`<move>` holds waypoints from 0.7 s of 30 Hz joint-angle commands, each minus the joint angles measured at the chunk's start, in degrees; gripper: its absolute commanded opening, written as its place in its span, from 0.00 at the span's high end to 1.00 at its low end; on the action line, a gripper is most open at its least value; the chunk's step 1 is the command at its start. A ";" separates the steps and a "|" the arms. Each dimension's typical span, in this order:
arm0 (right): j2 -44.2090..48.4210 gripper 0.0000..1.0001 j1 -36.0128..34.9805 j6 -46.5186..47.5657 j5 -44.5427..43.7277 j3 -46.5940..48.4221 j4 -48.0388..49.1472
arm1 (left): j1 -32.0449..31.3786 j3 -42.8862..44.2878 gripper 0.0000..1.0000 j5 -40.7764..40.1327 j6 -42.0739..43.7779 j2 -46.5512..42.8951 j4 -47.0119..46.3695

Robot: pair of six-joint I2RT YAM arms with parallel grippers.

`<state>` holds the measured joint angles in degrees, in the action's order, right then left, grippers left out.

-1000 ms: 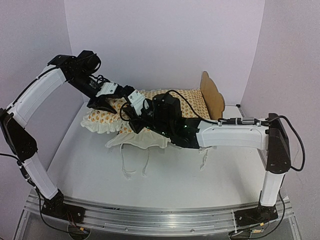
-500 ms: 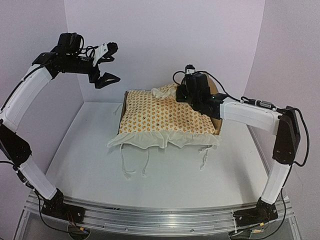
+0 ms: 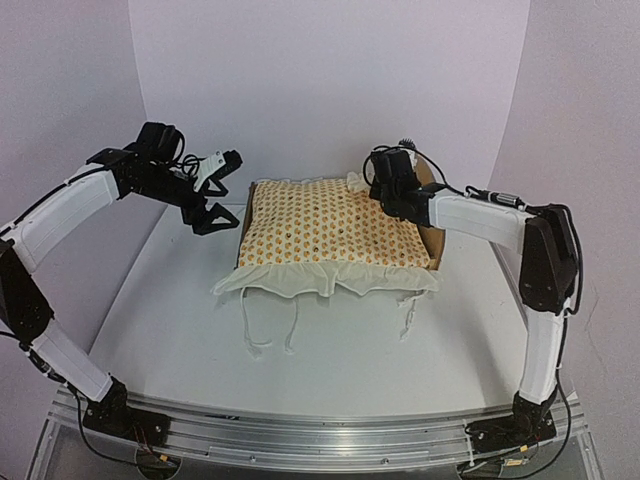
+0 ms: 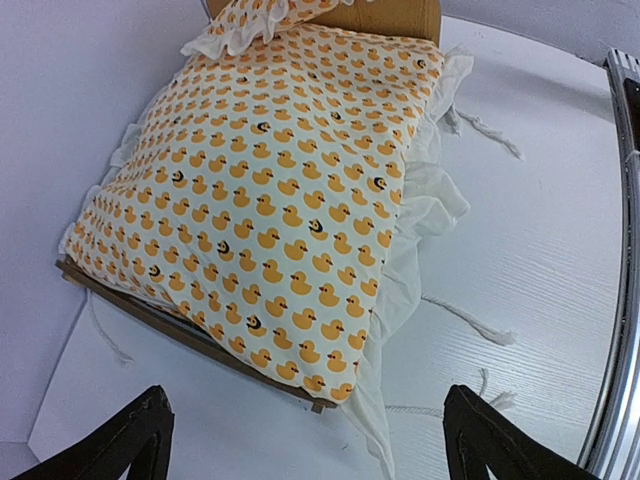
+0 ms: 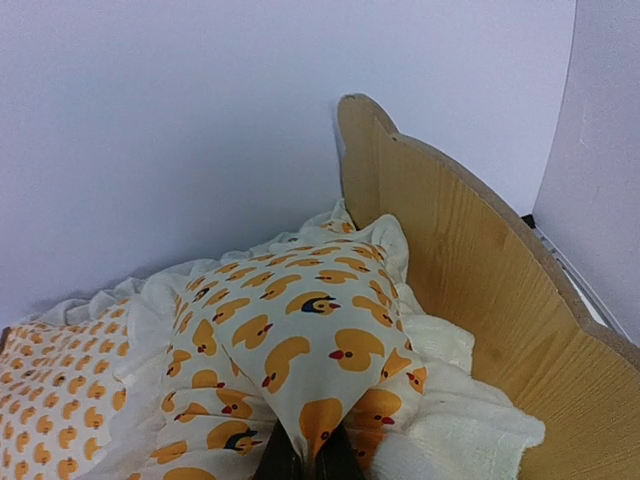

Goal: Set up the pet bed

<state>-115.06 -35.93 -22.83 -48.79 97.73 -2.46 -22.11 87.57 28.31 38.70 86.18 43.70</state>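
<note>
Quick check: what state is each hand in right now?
Left hand: open, holding nothing.
Right hand: closed on the pillow.

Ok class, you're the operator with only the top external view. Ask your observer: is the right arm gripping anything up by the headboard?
Observer: Yes. The right wrist view shows the right jaws shut on a corner of the small pillow, beside the pet bed's headboard.
Operator: What's the orange pattern?
Observer: Little yellow-orange ducks, clear on the cushion in the left wrist view.
Operator: Are the left jaws holding anything?
Observer: No, the left wrist view shows the left jaws open and empty.
</note>
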 commanded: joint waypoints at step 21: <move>5.43 0.43 -0.32 -2.08 7.78 -5.35 -9.77 | 0.17 1.13 0.06 -2.99 -10.89 4.61 -3.37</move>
<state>-116.58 -33.04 -29.49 -43.34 90.76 -11.08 -22.11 86.85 26.76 30.19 89.42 42.10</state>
